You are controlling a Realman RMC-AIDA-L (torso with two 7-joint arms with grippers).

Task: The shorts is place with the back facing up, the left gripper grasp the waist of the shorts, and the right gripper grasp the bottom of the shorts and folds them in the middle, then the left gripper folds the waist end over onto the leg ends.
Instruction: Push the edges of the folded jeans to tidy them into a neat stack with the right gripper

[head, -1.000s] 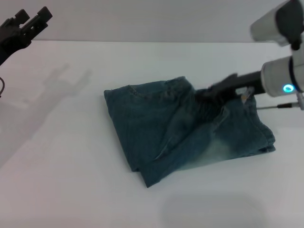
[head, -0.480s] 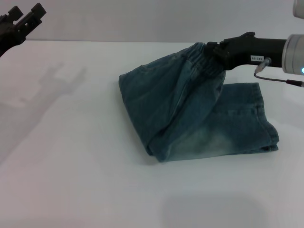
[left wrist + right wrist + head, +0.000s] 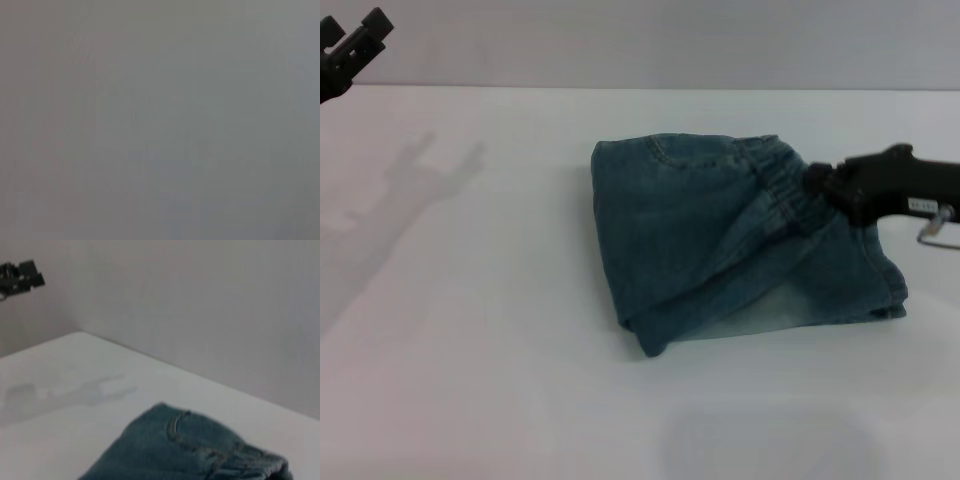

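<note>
so the right gripper [image 3: 817, 186], the black claw on the slim dark arm, has dragged the ruffled waist [image 3: 775, 185] of the faded blue-green denim shorts [image 3: 720, 240] down over the legs, jaws clamped on it. Final fold looks nearly done on the white table [image 3: 470, 380]; left gripper [image 3: 350, 50] parked far-left, its jaws open

A white table [image 3: 470, 380] meets a plain grey wall [image 3: 620, 40].

The shorts [image 3: 720, 235] lie mid-table [image 3: 470, 380], right tool [image 3: 817, 182] on their waist [image 3: 782, 180].
</note>
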